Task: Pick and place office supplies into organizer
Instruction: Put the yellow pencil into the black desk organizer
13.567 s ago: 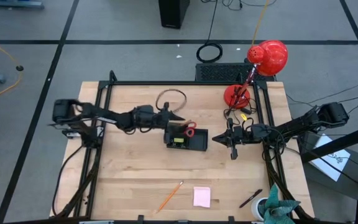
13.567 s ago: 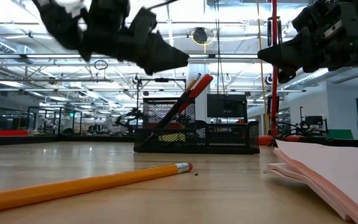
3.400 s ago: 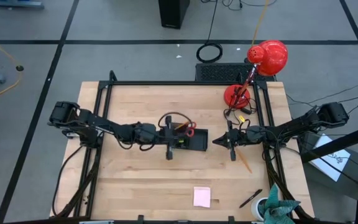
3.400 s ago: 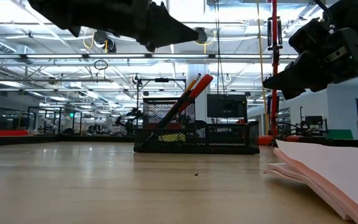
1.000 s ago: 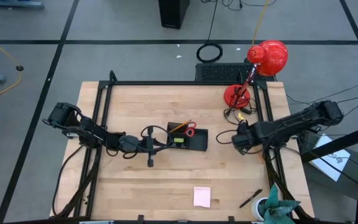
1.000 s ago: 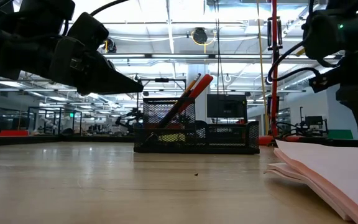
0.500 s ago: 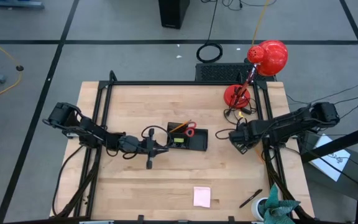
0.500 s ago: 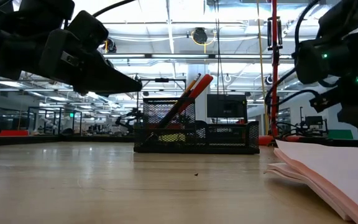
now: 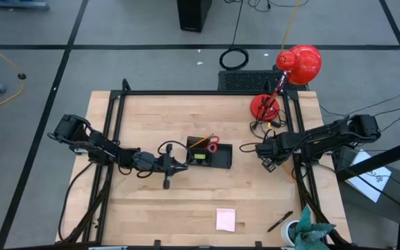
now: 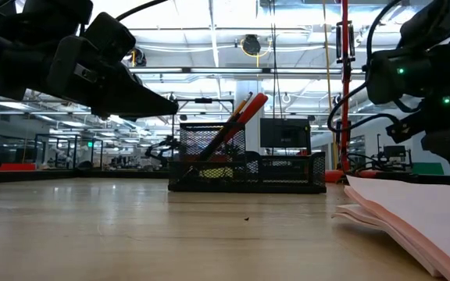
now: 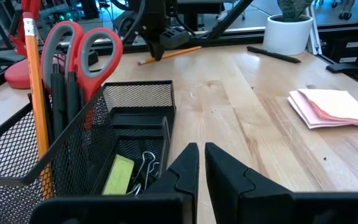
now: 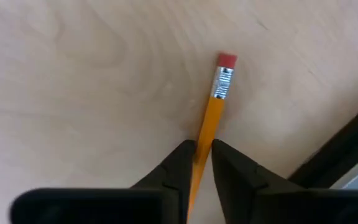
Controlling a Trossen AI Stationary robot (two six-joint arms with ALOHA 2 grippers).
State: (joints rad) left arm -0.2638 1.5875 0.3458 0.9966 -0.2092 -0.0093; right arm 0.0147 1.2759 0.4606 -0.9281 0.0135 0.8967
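The black mesh organizer (image 9: 210, 154) stands mid-table and holds red-handled scissors (image 11: 82, 50), a pencil (image 11: 35, 81) and dark pens upright. Its low tray holds a yellow item (image 11: 118, 174) and a clip. My left gripper (image 9: 176, 165) hangs shut just left of the organizer, touching nothing. My right gripper (image 9: 269, 165) points down to the organizer's right, shut on a second orange pencil (image 12: 215, 106) that lies on the table. A pink sticky-note pad (image 9: 226, 219) and a dark pen (image 9: 280, 221) lie near the front edge. My right gripper pinches the pencil's shaft (image 12: 206, 132) between its two fingers, a short way below the eraser end (image 12: 226, 60). The fingers come from above, pointing down, and lie across the pencil. The pencil lies flat on the table.
A red desk lamp (image 9: 294, 69) stands at the far right corner. The black frame rail (image 9: 298, 139) runs close beside my right gripper. A white pot with a plant (image 9: 304, 235) sits at the near right corner.
My right gripper has sunk toward the table, onto the pencil beside the organizer.
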